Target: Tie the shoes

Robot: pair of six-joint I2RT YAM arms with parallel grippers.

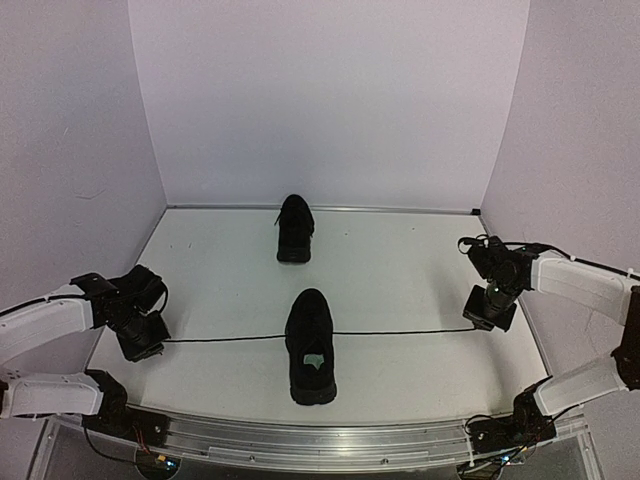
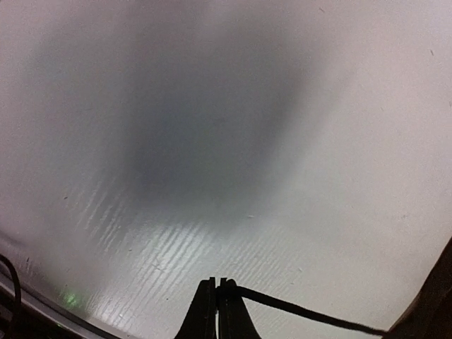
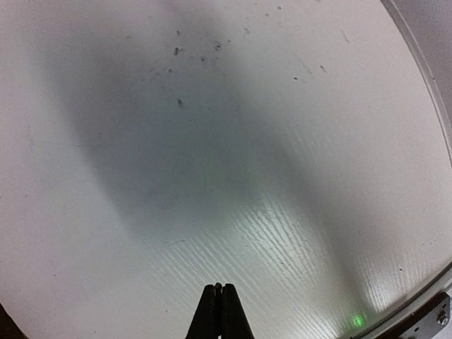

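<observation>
Zero bows yet: left gripper (image 2: pixel 216 300), right gripper (image 3: pixel 218 304) clamp near shoe (image 1: pixel 310 345)'s lace (image 1: pixel 230 339) taut; far shoe (image 1: pixel 294 228) untouched.

Near: small all-black low-top sneaker (image 1: pixel 311 345), upright on its sole at the middle of the white table (image 1: pixel 420 270), toe pointing away, pale insole label visible in the opening. Untied, with thin black lace (image 1: pixel 225 339) drawn out straight and taut to left and right, low over the surface. Far: matching black sneaker (image 1: pixel 294 228), upright toward the table's back edge, well apart from the near one, lacing too dark to make out.
</observation>
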